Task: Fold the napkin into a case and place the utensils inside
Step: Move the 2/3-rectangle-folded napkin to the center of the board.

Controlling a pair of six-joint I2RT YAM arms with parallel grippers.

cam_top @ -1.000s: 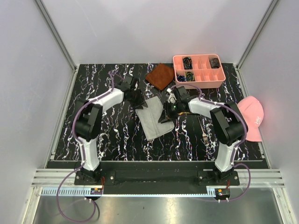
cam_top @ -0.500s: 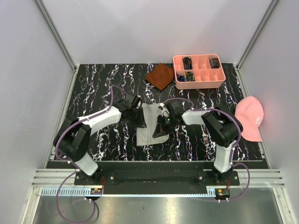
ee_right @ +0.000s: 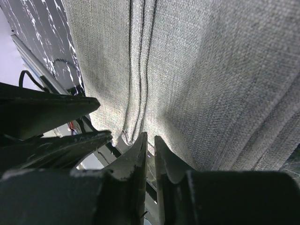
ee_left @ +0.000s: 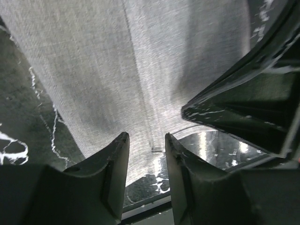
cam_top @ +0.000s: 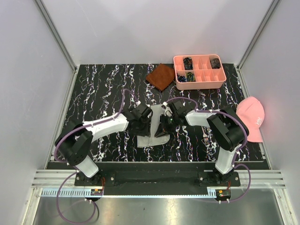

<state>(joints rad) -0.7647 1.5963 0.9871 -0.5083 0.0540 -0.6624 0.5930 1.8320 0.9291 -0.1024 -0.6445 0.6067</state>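
Black, white-veined table within pale enclosure walls. Rust-brown square cloth lies flat at far centre, just beside a pink compartment tray holding small dark items in several cells. Pink cap sits at the right edge, well apart from the tray.

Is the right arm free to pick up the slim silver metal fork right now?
Probably not yet: its end effector looks clamped on the light grey fabric napkin. The fork lies uncovered on the table nearby.
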